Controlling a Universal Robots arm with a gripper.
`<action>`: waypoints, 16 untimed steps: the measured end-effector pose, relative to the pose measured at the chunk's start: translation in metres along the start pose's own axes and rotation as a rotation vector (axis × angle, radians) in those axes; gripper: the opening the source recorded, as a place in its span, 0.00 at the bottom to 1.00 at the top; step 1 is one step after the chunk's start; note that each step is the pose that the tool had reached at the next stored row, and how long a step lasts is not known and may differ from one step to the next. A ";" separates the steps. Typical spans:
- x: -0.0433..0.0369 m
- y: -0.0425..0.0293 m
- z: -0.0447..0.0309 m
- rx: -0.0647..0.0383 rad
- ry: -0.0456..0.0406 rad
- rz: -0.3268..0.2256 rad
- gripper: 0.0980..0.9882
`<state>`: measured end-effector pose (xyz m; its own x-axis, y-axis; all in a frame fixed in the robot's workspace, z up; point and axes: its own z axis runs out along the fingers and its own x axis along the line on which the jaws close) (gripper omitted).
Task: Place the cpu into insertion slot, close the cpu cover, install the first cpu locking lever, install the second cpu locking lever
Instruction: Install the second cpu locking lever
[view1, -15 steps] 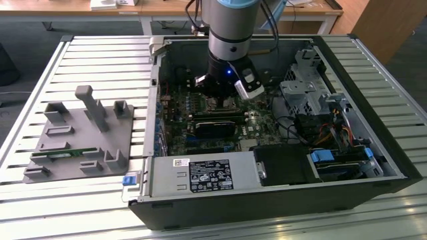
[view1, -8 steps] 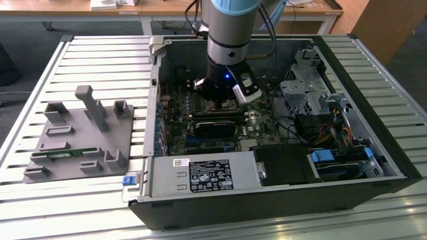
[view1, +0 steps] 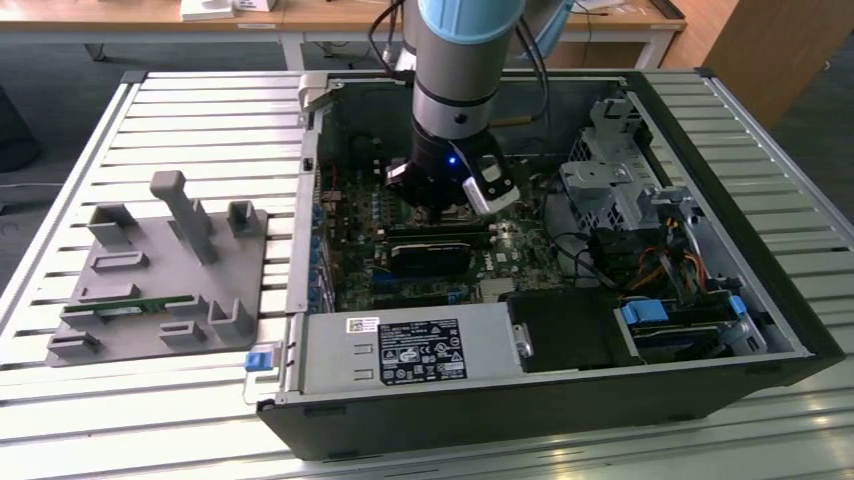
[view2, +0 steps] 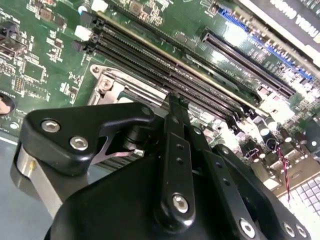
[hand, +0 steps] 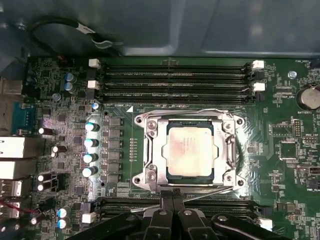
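Desk (view1: 120, 150) is a slatted metal top. Going from the exterior view's left: grey fixture tray (view1: 160, 270) with upright posts sits well apart from the end effector, a small green module (view1: 134, 308) lying in one of its slots. Next to it is the open PC case (view1: 534, 400), lying on its side, with the power supply (view1: 407, 352) at the near edge and the drive cage (view1: 607, 190) on the exterior view's right.

The arm (view1: 461, 60) reaches down into the case; end effector (view1: 447, 200) is low over the motherboard (view1: 427, 260), just above the socket area, with a black card (view1: 430, 255) just nearer the camera from it.

First wrist view: cpu (hand: 190, 151) is seated in the insertion slot (hand: 167, 176), flat and square to it, silver-grey top exposed. The cpu cover (hand: 150, 150) lies down around the chip, framing it on all sides. A thin wire lever (hand: 185, 111) runs along the socket edge next to the RAM slots (hand: 175, 82); a second lever (hand: 197, 191) runs along the opposite edge, nearest the fingertips. I can't tell whether either is latched. A row of capacitors (hand: 91, 150) stands beside the socket.

End effector state: fingers (hand: 172, 210) sit pressed together, narrow, nothing visibly between them, tips right at the socket's near edge. The second wrist view shows the same: finger (view2: 175, 150) tips down at the cover's corner (view2: 107, 80), alongside the RAM slots.
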<state>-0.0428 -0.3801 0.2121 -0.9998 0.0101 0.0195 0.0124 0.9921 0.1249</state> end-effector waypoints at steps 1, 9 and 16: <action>0.0002 -0.0011 -0.0001 -0.004 0.0000 0.000 0.01; 0.0040 -0.0101 -0.0011 -0.046 0.0006 -0.001 0.01; 0.0110 -0.0126 0.0024 -0.053 0.0010 -0.003 0.01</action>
<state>-0.0539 -0.3922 0.2083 -0.9998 0.0070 0.0200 0.0104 0.9841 0.1772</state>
